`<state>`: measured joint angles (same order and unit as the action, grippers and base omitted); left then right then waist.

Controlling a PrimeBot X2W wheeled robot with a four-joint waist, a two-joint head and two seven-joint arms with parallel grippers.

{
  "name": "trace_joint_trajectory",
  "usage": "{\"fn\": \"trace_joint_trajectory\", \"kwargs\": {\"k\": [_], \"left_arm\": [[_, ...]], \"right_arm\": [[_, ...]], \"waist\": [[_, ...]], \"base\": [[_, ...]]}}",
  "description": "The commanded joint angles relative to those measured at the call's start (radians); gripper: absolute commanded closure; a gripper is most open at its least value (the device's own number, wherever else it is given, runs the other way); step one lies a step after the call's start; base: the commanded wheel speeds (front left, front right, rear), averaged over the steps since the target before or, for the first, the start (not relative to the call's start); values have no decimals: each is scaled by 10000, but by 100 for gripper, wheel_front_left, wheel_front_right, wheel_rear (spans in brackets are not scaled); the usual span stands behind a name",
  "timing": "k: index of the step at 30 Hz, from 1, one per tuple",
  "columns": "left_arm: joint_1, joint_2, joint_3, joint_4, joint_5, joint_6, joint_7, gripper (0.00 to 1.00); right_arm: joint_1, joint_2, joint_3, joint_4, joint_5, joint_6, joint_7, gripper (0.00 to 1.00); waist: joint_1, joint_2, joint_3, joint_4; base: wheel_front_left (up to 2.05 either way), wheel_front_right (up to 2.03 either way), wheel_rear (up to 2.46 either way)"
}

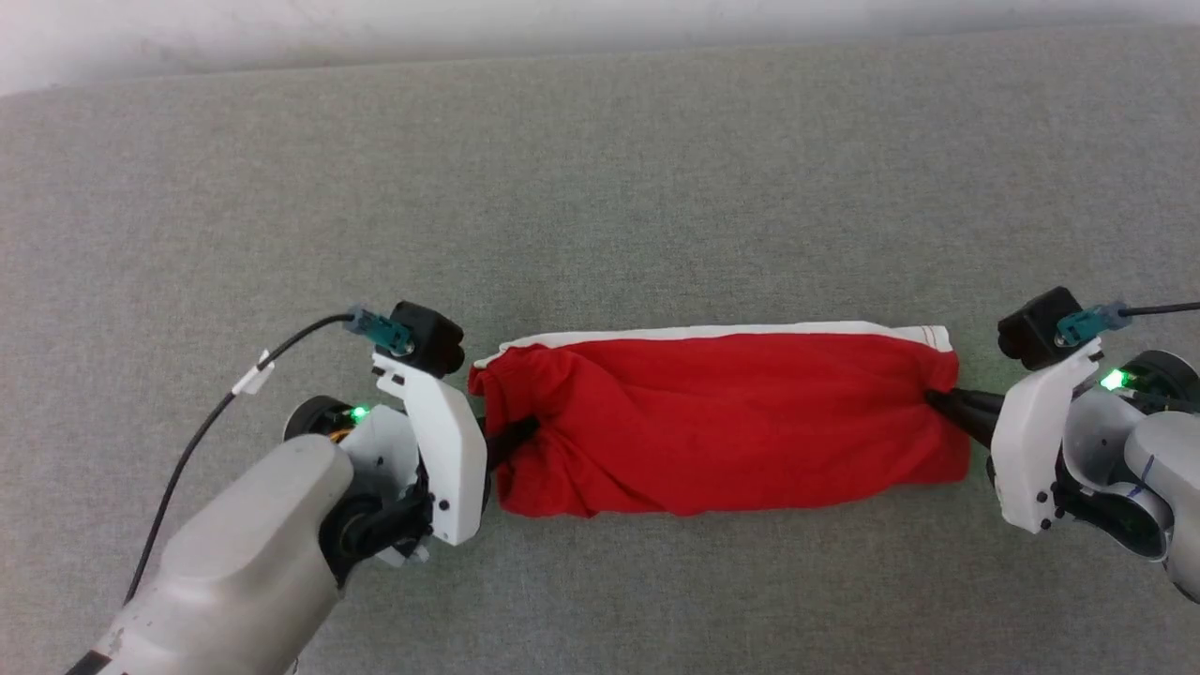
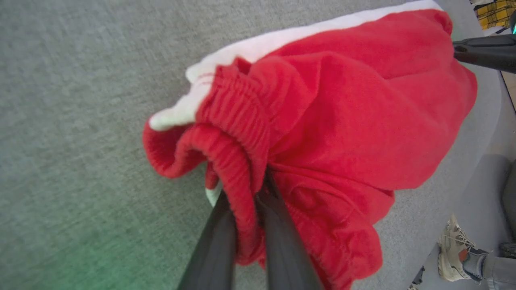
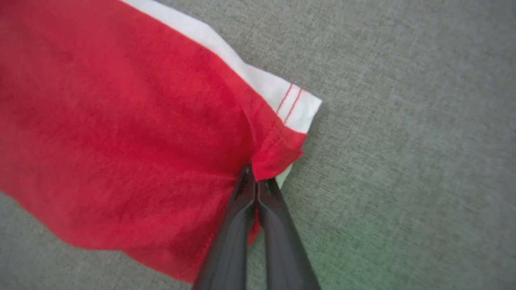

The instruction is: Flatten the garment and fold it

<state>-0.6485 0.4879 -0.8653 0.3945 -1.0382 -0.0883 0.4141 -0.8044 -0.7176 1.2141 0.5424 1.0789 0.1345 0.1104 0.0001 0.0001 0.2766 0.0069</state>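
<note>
Fold step in hand, by my reading: red shorts [image 1: 722,422] lie stretched left to right, near the middle of the grey cloth surface [image 1: 600,169], white stripe [image 1: 712,332] on the far edge. Left gripper [image 1: 520,433] is clenched on the waistband [image 2: 238,121], and right gripper [image 1: 937,401] pinches the leg hem [image 3: 278,153]. Next you likely bring one end over the other; open room lies on the far side.

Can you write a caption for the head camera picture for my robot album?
The left gripper and right gripper pinch opposite ends of the red garment over the grey surface.
</note>
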Motion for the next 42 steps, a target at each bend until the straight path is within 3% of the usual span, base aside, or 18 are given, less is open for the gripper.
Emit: {"fn": "trace_joint_trajectory", "kwargs": {"k": [1,2,3,6,9,13,17,22,26,29,35,38,42], "left_arm": [[126,29,-159,341,239,2,-158,0],[126,63,-159,352,374,-32,-423,0],[147,100,-109,315,482,-51,-748,0],[327,297,111,7,760,13,-1713,0],[633,624,406,-563,1011,351,-2594,0],[1034,1214,738,-1572,1570,1067,-3598,0],[1329,1586,1199,-2552,2393,2203,-4900,0],[1942,1325,2012,-3345,3197,3861,-6519,0],[2667,808,2828,-3854,4333,5169,-6745,0],[3426,138,3875,-4492,5406,5743,-6753,0],[4953,-1109,5340,-5176,7180,5951,-6756,0],[5401,-1684,5878,-5431,7830,5729,-6757,0],[5790,-2192,6154,-5364,8565,5089,-6757,0]], "right_arm": [[160,209,127,206,-15,-38,-38,67],[128,206,100,194,-3,-38,-142,4],[82,161,101,142,-33,-38,-232,0],[-84,-169,81,-169,-155,-38,-444,0],[-303,-686,3,-720,-265,-38,-419,0],[-586,-1462,-241,-1528,-403,-38,41,0],[-743,-2013,-523,-2198,-482,-38,763,0],[-765,-2157,-801,-2269,-781,-38,1939,0],[-499,-1950,-1046,-2061,-595,-38,2740,0],[-242,-1784,-1200,-1858,-374,-38,3247,0],[389,-1251,-1615,-1111,119,-38,3609,0],[740,-847,-1781,-669,304,-38,3603,0],[1111,-313,-1886,-223,444,-38,3517,0]], "waist": [[-1,-1,-122,19],[-1,-1,-206,10],[-1,-1,-300,0],[-1,-1,-622,16],[-1,-1,-885,63],[-1,-1,-1088,224],[-1,-1,-1136,432],[-1,-1,-1074,694],[-1,-1,-976,882],[-1,-1,-879,1016],[-1,-1,-715,1258],[-1,-1,-636,1366],[-1,-1,-526,1472]], "base": [[0,0,0],[0,0,0],[0,0,0],[0,0,0],[0,0,0],[0,0,0],[0,0,0],[0,0,0],[0,0,0],[0,0,0],[0,0,0],[0,0,0],[0,0,0]]}}
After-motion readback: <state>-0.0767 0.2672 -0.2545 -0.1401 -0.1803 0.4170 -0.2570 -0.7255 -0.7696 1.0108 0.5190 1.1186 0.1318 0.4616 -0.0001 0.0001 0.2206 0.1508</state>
